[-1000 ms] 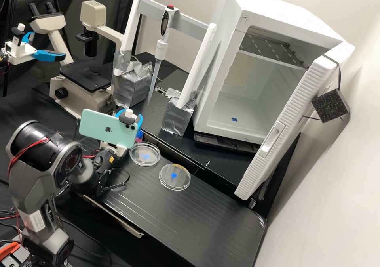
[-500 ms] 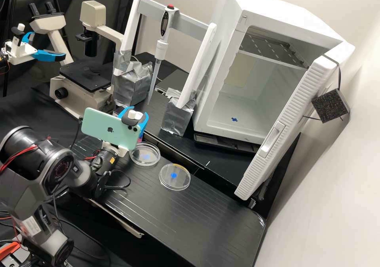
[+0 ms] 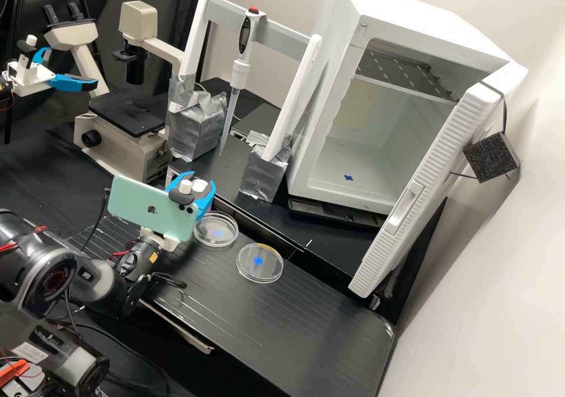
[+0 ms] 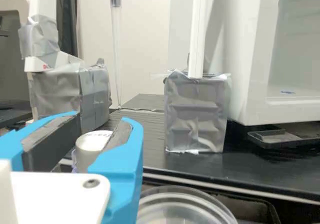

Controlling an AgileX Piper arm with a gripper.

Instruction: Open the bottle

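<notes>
End effector [image 3: 203, 179] nr 2 petri dishes [image 3: 259, 269] on bench [image 3: 282, 326], cabinet dr [image 3: 438, 164] open.

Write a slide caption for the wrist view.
Closed hand with a white cap showing between its blue fingers, a clear dish nearby, two silver-wrapped blocks and a pipette tip beyond.

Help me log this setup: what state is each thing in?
Bottle: closed, white cap on
End effector: closed
Cabinet door: open
Electronic pipette: upright in stand, tip fitted
Petri dishes: both apparently lidded
Phone: mounted lengthwise
</notes>
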